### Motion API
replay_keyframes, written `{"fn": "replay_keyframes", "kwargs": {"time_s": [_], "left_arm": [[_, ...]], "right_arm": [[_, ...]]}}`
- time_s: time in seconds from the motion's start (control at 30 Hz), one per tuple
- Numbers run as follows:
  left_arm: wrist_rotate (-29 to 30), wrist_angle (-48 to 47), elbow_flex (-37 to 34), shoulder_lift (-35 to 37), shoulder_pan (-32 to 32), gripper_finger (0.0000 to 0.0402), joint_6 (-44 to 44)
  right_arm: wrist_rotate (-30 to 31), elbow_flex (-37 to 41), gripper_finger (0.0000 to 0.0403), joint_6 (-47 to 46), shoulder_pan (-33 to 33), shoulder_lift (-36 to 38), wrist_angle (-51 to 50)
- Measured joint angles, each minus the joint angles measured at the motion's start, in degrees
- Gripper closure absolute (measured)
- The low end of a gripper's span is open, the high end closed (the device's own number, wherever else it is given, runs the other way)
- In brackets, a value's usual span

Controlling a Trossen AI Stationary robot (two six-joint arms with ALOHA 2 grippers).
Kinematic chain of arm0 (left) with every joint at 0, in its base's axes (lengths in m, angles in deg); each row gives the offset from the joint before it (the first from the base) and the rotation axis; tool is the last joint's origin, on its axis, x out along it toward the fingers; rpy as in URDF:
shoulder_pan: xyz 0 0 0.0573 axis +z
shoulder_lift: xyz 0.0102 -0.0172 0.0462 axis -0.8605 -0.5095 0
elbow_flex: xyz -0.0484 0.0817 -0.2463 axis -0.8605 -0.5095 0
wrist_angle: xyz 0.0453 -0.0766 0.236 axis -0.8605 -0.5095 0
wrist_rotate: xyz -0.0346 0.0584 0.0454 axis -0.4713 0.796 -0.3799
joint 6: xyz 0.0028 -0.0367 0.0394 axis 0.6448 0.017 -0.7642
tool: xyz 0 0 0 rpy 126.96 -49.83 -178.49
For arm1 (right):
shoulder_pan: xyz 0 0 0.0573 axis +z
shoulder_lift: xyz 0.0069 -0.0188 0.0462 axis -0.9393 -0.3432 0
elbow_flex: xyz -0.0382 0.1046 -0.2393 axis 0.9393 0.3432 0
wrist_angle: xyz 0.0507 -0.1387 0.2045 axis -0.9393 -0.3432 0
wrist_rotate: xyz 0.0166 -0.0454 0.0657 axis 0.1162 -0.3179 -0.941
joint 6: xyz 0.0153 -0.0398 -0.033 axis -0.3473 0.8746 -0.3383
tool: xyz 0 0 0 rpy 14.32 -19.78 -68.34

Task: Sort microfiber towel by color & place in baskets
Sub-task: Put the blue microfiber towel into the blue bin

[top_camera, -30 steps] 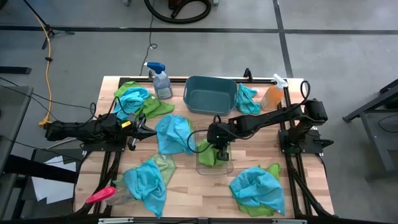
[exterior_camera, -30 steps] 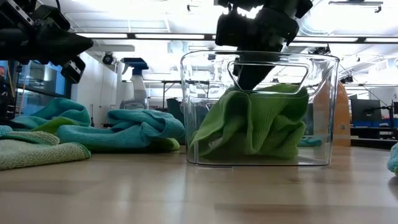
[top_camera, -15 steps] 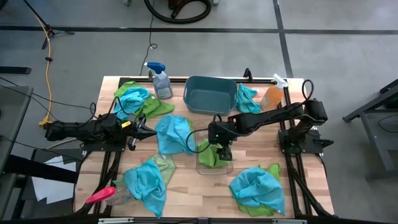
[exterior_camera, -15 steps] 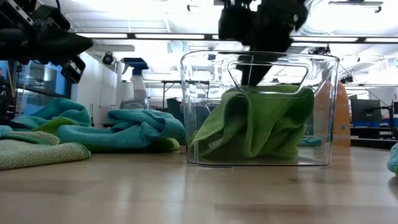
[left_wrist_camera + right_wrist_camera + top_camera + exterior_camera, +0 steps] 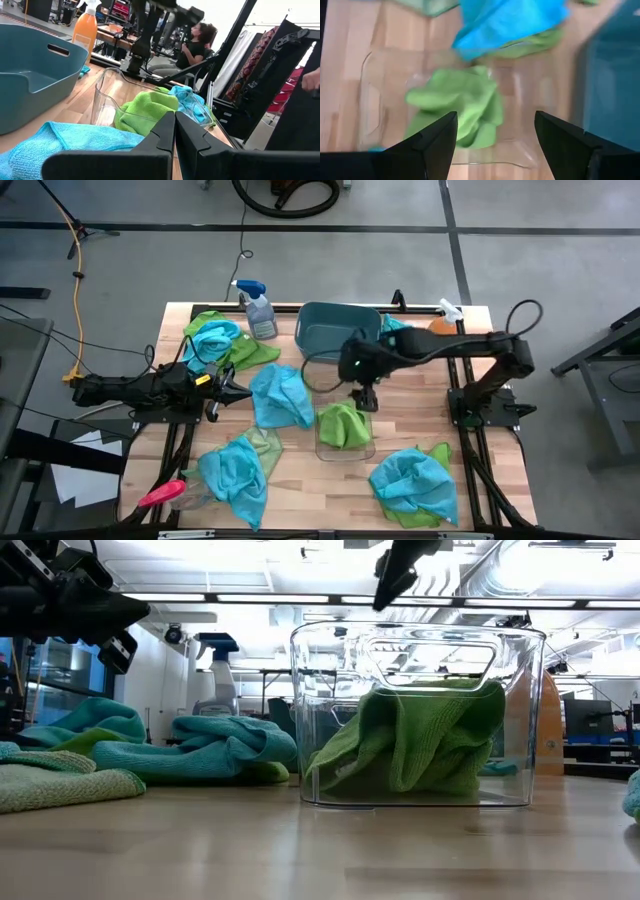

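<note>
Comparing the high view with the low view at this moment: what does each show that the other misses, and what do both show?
Only the high view shows the red-handled tool, the orange spray bottle, the teal tub clearly, and the right end effector open above the clear bin. Only the low view shows the room's ceiling lights and how the green towel is heaped against the bin's wall. Both show the green towel inside the clear bin, turquoise towels outside it, and the left end effector.

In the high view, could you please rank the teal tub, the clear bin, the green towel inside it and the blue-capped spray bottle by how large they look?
1. teal tub, though the right arm covers part of it
2. clear bin
3. green towel
4. blue-capped spray bottle
</note>
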State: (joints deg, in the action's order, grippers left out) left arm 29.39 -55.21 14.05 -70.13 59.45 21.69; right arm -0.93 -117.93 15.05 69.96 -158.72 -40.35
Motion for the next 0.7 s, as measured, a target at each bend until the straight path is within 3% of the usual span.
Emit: {"fn": "replay_keyframes", "kwargs": {"time_s": [0.17,0.4,0.7], "left_arm": [[1.22,0.98,0.0,-0.01,0.0,0.0401,0.0],[3.73,6.28,0.0,-0.01,0.0,0.0401,0.07],[13.23,17.3,0.02,-0.01,0.0,0.0401,0.11]], "right_arm": [[1.19,6.83,0.0141,-5.71,-2.64,7.49,2.74],[3.22,24.73,0.0141,-19.49,-3.78,21.45,12.39],[5.78,41.15,0.0141,-35.72,-0.35,35.94,28.64]]}}
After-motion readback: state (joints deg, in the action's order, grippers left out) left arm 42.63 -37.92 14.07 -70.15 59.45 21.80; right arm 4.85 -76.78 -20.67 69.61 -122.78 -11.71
